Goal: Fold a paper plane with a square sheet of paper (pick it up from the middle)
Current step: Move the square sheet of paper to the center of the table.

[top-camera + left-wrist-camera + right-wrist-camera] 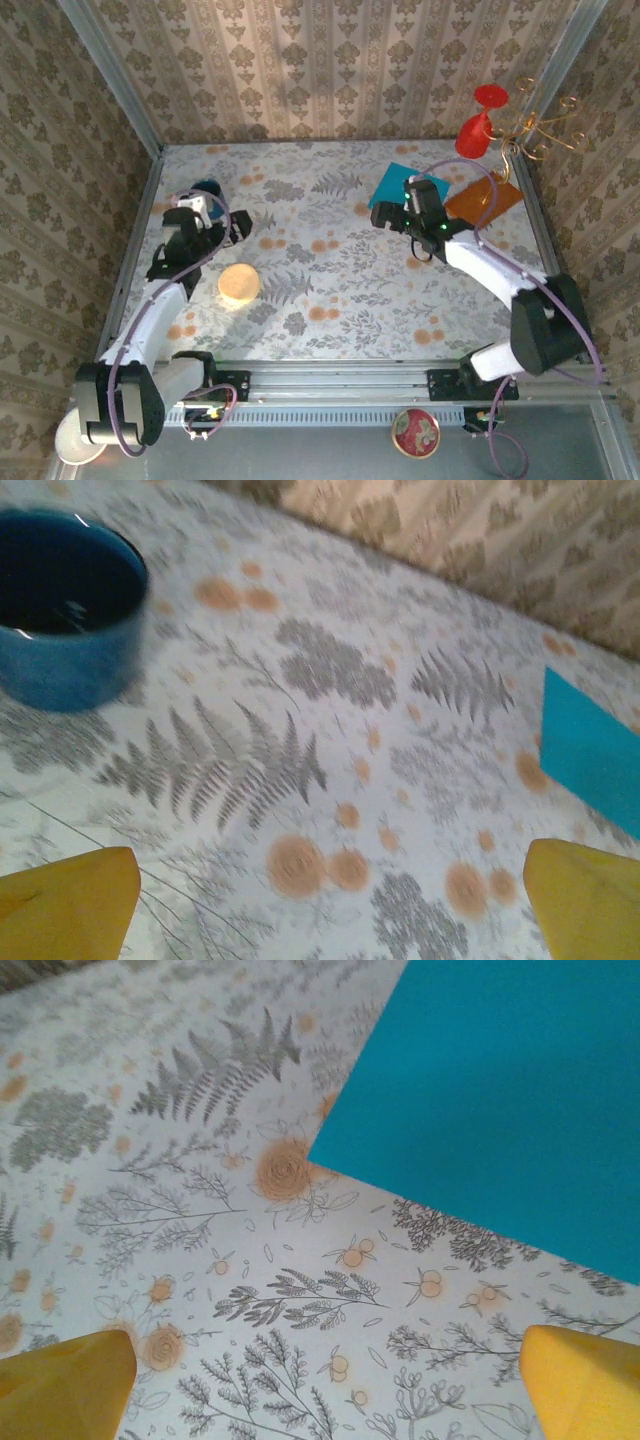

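The patterned table [330, 290] is hemmed in by papered walls [330, 60] on the left, far and right sides. Its wide middle stretch is bare, so that is where the room to move lies. The clutter sits at the edges: a blue mug [65, 630] at the far left, a tan disc [239, 285] nearer on the left, and a red goblet [480, 125] with a gold wire stand [545, 130] in the far right corner.

The square sheet of paper [500, 1090] lies flat on the far right part of the table, with an orange-brown sheet [490, 198] just to its right. The right arm crosses where they meet, so I cannot tell whether they touch.

The right claw [325, 1390] hangs over bare tabletop just short of the teal sheet's nearest corner. In the wrist view that corner points in between its yellow fingers [580, 1380]. Its jaws are spread wide, with nothing between them, and they touch nothing that I can see.

The left claw [330, 910] is well apart from the sheet, over on the left side near the mug. From its wrist only a slice of the teal paper shows at the right edge. It too is spread wide and carries nothing.
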